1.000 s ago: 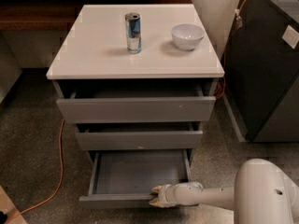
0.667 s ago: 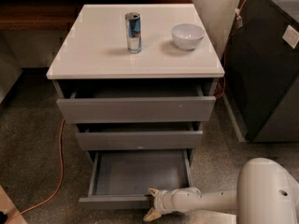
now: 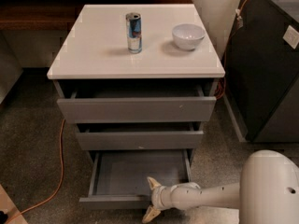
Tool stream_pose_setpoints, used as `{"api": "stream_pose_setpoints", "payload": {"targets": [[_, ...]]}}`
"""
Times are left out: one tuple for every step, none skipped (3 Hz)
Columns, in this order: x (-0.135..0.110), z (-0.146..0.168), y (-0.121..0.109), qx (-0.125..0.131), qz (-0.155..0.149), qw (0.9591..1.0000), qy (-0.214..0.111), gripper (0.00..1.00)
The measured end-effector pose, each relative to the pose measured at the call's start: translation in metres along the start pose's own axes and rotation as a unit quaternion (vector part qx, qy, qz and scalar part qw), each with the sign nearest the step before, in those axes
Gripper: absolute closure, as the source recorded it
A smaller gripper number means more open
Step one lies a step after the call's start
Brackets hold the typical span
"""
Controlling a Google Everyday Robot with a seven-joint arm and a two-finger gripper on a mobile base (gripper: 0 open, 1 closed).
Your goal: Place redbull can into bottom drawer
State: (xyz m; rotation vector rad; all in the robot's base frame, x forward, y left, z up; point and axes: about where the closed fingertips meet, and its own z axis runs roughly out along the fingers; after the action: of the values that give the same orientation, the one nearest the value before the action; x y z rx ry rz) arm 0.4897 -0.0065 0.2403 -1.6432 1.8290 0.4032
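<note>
Beneath the white cabinet top (image 3: 93, 55), leave the bottom drawer (image 3: 140, 174) pulled out. Back the gripper (image 3: 150, 199) — low at that drawer's front edge, fingers (image 3: 153, 183) spread, empty — out and up past the upper fronts (image 3: 135, 108). Grasp the redbull can (image 3: 133, 32) mid-body, upright on top left of the white bowl (image 3: 188, 35).

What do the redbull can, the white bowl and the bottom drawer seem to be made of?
Redbull can: likely metal, glossy blue-silver sheen.
White bowl: glazed ceramic or plastic, smooth shine.
Bottom drawer: matte grey, painted metal or laminate.
Gripper, open, at its front edge.
</note>
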Motion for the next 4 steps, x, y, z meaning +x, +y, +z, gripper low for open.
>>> {"api": "stream_pose_setpoints", "payload": {"targets": [[-0.025,-0.02,-0.021,0.015,-0.011,0.9998,-0.01,0.0],[-0.053,-0.04,-0.037,0.019,-0.003,0.9996,-0.021,0.0],[-0.088,-0.077,-0.049,0.011,-0.001,0.9998,-0.017,0.0],[-0.128,-0.118,-0.053,0.006,-0.021,0.9998,0.0,0.0]]}}
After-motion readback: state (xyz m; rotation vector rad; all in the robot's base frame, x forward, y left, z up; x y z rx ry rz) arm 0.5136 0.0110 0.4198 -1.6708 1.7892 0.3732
